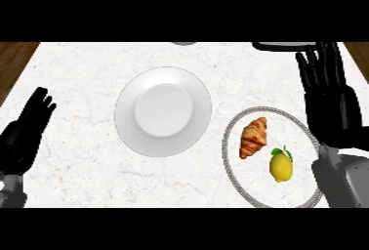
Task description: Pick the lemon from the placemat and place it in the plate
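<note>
The step in hand, as I judge it, is the reach for the lemon [281, 167], and nothing is picked yet. To do it well, I should bring my right robot hand [328, 80] back toward me and lower it over the lemon from above, with the fingers spread on both sides of the fruit. The lemon is round and smooth, so I think it can roll away if only one finger touches it first. I should close the fingers and the thumb around its middle together. I must also take care of the croissant [254, 138], which lies just beside the lemon, up and to the left of it, on the same placemat [232, 146]. My fingers should come from the right side, so that they do not push the croissant.

My right robot hand is open now, the fingers straight and pointing away from me, and it holds nothing. It is above the far right part of the bench [79, 73], beyond the placemat. The lemon lies nearer to me than this hand and a little to the left, close to my right forearm but apart from the hand.

The plate [163, 111] is left of the placemat, near it, with nothing on it. My left robot hand [29, 129] rests open at the left edge.
</note>
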### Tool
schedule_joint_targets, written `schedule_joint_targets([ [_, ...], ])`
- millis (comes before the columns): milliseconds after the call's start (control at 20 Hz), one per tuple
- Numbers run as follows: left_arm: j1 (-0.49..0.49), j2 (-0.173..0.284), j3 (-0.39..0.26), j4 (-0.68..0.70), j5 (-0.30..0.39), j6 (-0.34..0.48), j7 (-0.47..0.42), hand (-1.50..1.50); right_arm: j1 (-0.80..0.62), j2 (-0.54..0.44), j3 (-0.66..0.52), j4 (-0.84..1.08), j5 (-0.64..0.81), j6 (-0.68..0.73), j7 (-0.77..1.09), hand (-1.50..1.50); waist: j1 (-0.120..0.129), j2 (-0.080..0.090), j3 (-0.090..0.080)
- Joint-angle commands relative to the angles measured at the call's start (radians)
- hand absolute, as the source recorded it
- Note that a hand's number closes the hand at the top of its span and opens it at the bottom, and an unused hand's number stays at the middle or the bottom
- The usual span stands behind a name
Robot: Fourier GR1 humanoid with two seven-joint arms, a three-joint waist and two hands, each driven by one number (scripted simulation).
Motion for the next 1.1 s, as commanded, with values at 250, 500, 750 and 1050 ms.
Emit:
schedule_joint_targets([
  [250, 0.135, -0.139, -0.126, 0.083, -0.016, 0.043, 0.108, 0.0, 0.109, -0.37, -0.234, 0.03, 0.132, -0.032, 0.127, 1.5, -0.065, -0.009, -0.013],
  [500, 0.128, -0.183, -0.169, 0.076, 0.002, 0.004, 0.098, 0.0, 0.287, -0.33, -0.272, 0.132, 0.39, -0.348, 0.074, -1.5, -0.05, -0.01, -0.01],
  [750, 0.106, -0.209, -0.183, 0.029, -0.034, 0.025, 0.162, 0.0, 0.536, -0.22, -0.327, -0.112, 0.347, -0.314, -0.034, -1.5, -0.016, -0.012, -0.01],
  [1050, 0.079, -0.235, -0.181, 0.122, -0.056, 0.013, 0.102, 0.0, 0.656, -0.358, -0.242, -0.263, 0.495, -0.237, 0.21, -1.5, -0.019, -0.009, -0.012],
])
